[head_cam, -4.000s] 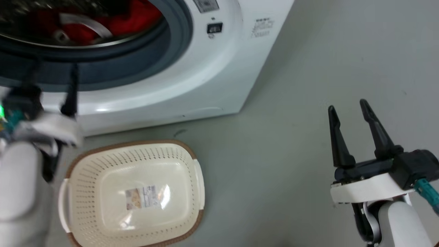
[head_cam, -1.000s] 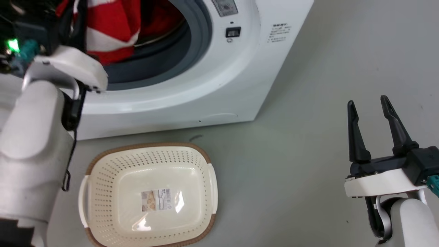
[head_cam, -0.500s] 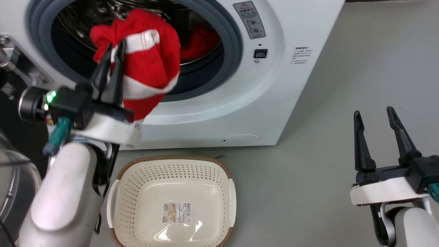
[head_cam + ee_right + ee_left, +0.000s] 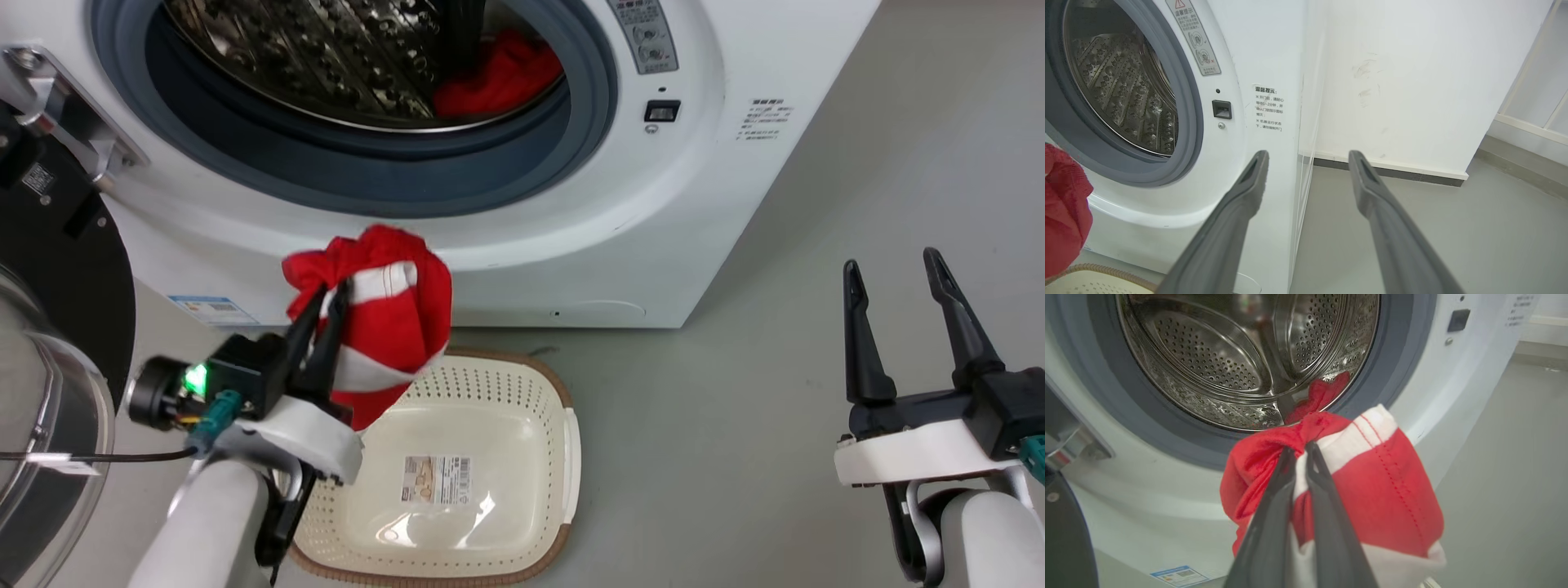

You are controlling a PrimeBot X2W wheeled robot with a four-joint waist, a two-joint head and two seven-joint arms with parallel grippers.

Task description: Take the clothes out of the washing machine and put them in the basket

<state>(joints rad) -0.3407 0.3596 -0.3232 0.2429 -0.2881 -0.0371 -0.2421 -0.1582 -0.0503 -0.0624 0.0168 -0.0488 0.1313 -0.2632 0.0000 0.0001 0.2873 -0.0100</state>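
My left gripper (image 4: 329, 291) (image 4: 1301, 448) is shut on a red garment with white panels (image 4: 389, 318) (image 4: 1372, 486), holding it in the air above the left rear part of the cream basket (image 4: 522, 384). A second piece of the red clothes (image 4: 498, 77) (image 4: 1323, 394) lies in the steel drum of the white washing machine (image 4: 694, 204) (image 4: 1274, 61), whose porthole stands uncovered. My right gripper (image 4: 895, 268) (image 4: 1308, 157) is open and holds nothing, out to the right above the grey floor. The held garment's edge (image 4: 1063, 212) shows at the left of the right wrist view.
The washer's black-framed glass door (image 4: 49, 327) hangs swung out at the far left, close to my left forearm. Grey floor (image 4: 735, 425) stretches to the right of the basket. A white wall with a skirting board (image 4: 1412, 81) stands beyond the washer.
My left gripper has pulled the red and white garment out of the porthole and down over the basket. The head camera has shifted too. The right gripper stays open in place.
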